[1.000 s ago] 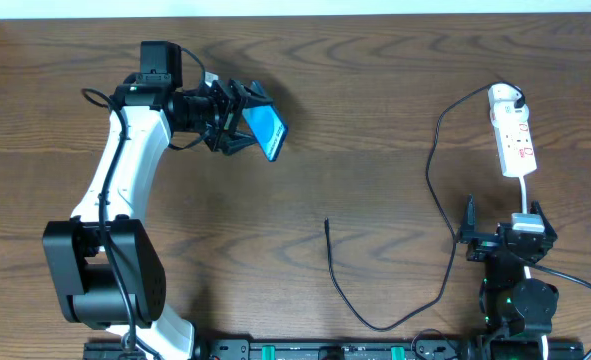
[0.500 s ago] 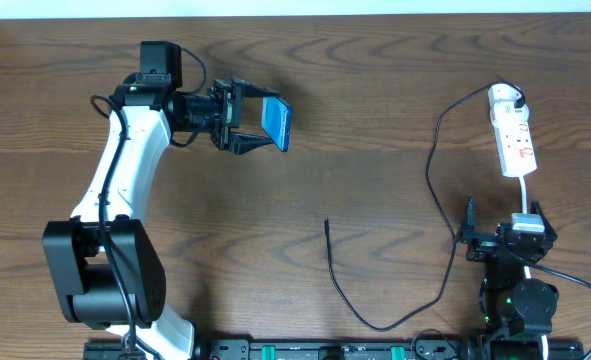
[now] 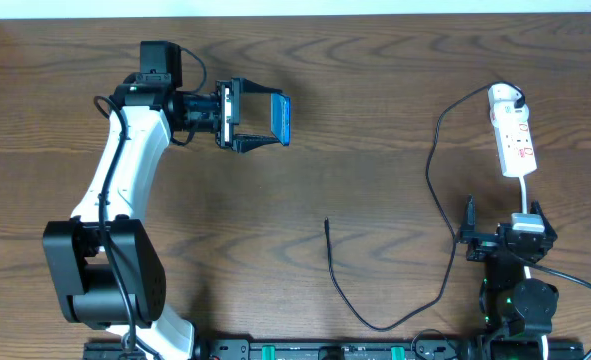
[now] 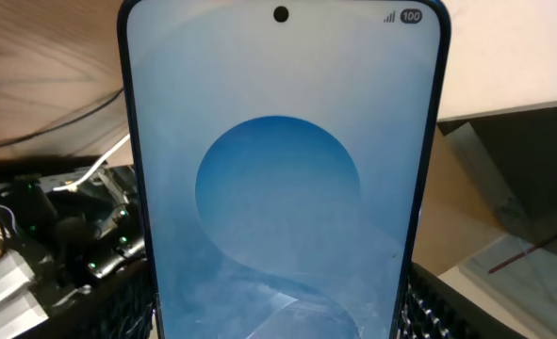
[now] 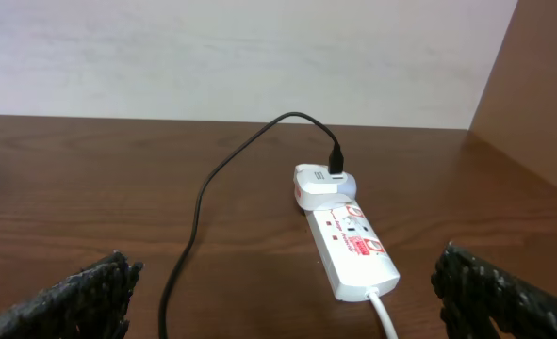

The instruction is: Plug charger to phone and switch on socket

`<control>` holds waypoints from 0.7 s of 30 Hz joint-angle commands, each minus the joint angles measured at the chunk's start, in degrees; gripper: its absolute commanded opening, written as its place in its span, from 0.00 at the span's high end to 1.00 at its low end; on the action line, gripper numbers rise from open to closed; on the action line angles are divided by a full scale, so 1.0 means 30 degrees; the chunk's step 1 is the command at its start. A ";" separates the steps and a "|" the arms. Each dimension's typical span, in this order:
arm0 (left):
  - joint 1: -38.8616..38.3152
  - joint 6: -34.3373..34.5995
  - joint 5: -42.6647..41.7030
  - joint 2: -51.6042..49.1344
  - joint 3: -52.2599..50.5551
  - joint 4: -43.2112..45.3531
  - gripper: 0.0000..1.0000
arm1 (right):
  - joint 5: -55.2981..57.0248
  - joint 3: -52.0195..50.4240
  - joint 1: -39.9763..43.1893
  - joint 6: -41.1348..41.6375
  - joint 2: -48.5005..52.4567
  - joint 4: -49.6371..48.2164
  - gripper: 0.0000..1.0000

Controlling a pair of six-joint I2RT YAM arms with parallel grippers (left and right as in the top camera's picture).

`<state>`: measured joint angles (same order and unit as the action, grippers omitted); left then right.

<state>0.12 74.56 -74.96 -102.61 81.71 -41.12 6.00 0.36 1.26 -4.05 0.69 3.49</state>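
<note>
My left gripper (image 3: 265, 120) is shut on the phone (image 3: 280, 120), holding it on edge above the table at the upper left; its blue screen with a round swirl fills the left wrist view (image 4: 283, 188). The charger's thin black cable (image 3: 437, 170) runs from a free plug tip (image 3: 326, 222) on the table round to the white adapter (image 3: 504, 97), which sits in the white socket strip (image 3: 516, 142) at the far right. The right wrist view shows the strip (image 5: 353, 247), adapter (image 5: 320, 184) and cable (image 5: 203, 198). My right gripper (image 3: 510, 232) is open and empty, just in front of the strip.
The socket's white cord (image 3: 527, 192) runs down toward my right gripper. The table's far edge meets a pale wall (image 5: 240, 56). A brown side panel (image 5: 542, 104) stands at the right. Equipment with black cables (image 4: 52, 245) lies behind the phone in the left wrist view.
My left gripper has turned at the wrist and shifted slightly right, so the phone now stands straighter on edge. The right arm, cable and socket have not moved.
</note>
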 commanded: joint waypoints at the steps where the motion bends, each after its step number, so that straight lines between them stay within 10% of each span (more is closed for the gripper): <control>1: 0.0117 0.0765 -0.1093 0.0670 0.0000 0.0029 0.93 | 0.0015 -0.0015 -0.0058 -0.0248 -0.0102 0.0066 0.01; 21: 0.0117 0.1508 -0.1093 0.0670 0.0000 0.0029 0.93 | 0.0015 -0.0015 -0.0058 -0.0248 -0.0102 0.0066 0.01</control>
<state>0.12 78.22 -75.13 -102.61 81.71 -41.10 6.00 0.36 1.26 -4.05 0.69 3.49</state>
